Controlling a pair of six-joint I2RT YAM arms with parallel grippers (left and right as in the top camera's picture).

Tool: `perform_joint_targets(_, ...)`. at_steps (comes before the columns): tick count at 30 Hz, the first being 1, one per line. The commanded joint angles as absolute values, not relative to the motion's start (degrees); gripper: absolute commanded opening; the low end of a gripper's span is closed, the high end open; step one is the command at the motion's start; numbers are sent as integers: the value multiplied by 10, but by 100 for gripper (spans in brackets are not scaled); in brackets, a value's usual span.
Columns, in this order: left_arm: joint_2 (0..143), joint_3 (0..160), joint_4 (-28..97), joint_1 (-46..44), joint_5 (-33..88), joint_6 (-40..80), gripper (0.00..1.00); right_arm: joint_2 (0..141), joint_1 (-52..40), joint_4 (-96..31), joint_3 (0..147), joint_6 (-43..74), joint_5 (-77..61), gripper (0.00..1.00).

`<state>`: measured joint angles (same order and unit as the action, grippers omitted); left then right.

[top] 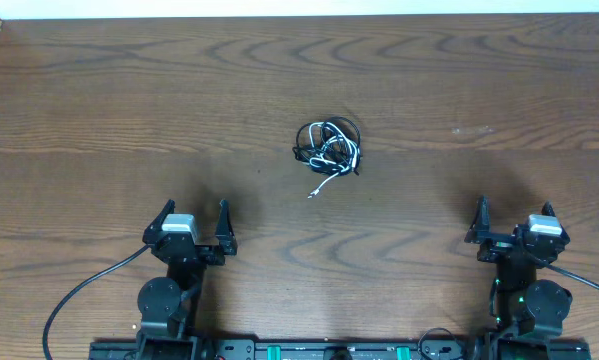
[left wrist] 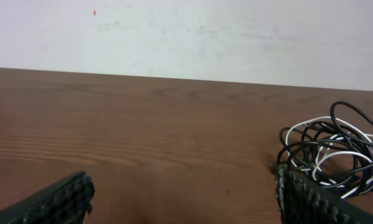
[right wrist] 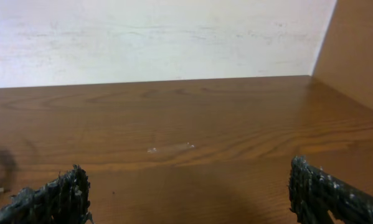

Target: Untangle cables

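- One tangle of cables [top: 328, 146]: black and white cords, and I can't count the separate strands.
- One white plug end [top: 312, 194] sticking out of it.
- Two grippers: my left gripper [top: 195, 210] and my right gripper [top: 516, 212].
- One table [top: 99, 110].

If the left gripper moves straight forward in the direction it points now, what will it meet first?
Probably nothing: ahead of the left gripper the table is bare up to the white wall. The cables sit off to its right, so it likely passes them.
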<state>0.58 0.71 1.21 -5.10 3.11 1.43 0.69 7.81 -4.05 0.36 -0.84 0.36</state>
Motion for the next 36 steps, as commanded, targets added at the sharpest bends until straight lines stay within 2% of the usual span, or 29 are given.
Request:
perform_joint_targets(1,2,2,38,-53,34,6,95,7,82,-43,3,-7,0,99)
perform_joint_targets(36,2,3,37,-53,41,13,95,7,82,-43,3,-7,0,99)
